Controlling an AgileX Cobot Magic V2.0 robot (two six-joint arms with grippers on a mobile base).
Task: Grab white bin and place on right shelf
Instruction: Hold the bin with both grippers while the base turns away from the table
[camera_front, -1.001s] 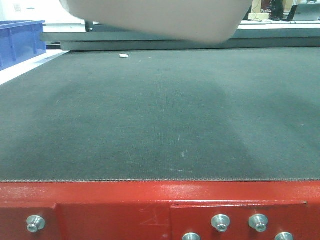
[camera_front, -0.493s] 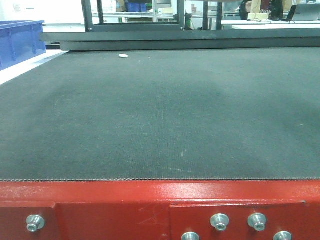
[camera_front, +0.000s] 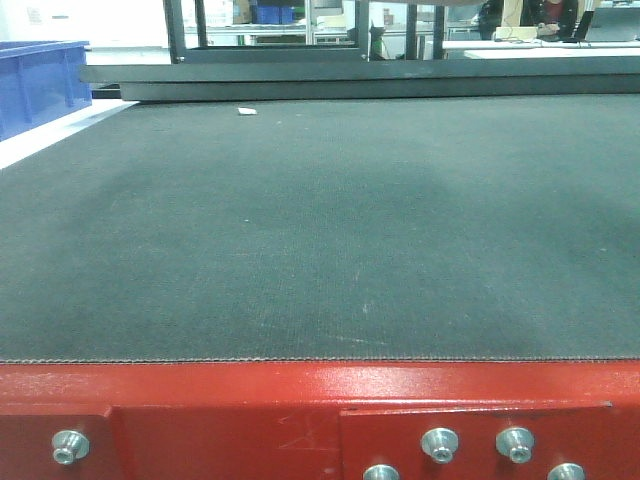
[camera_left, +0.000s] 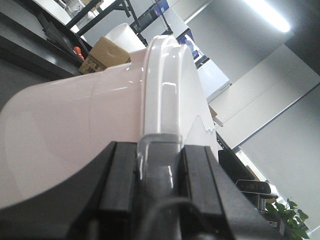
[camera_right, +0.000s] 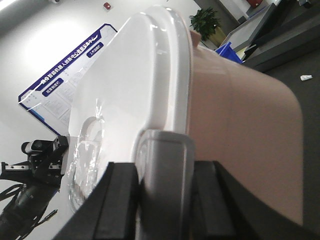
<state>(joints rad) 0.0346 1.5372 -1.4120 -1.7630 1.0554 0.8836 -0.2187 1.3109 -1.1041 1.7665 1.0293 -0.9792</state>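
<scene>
Between your two grippers: the white bin (camera_left: 75, 125), a pale pinkish-white tote with rounded corners. It is held at both ends and is clear only in your wrist views.
Lid: a flat white lid (camera_left: 165, 70) with a raised rim sits on the bin, glossy and catching the ceiling lights.
Left gripper (camera_left: 159, 152): the jaws are drawn in tight on a grey handle tab (camera_left: 157, 170) at the bin's end, with a black finger (camera_left: 120, 185) pressed against each side of it.
Right gripper (camera_right: 165, 165): the jaws are pinched the same way on the opposite grey tab (camera_right: 167, 150), black fingers (camera_right: 120, 200) flanking it.
Past the bin's side: the right wrist view shows the dark mat (camera_right: 300, 100), with a small white scrap (camera_right: 306, 77) lying on it.
Table: your front view is filled by the red-framed table (camera_front: 200, 400), its top covered by that dark grey mat, with silver bolts (camera_front: 440, 443) along the front rail.
Left of the mat: a blue bin (camera_front: 40, 75).
Background: a cardboard box (camera_left: 100, 55), a potted plant (camera_right: 205, 22) and a blue noticeboard (camera_right: 65, 85).
</scene>
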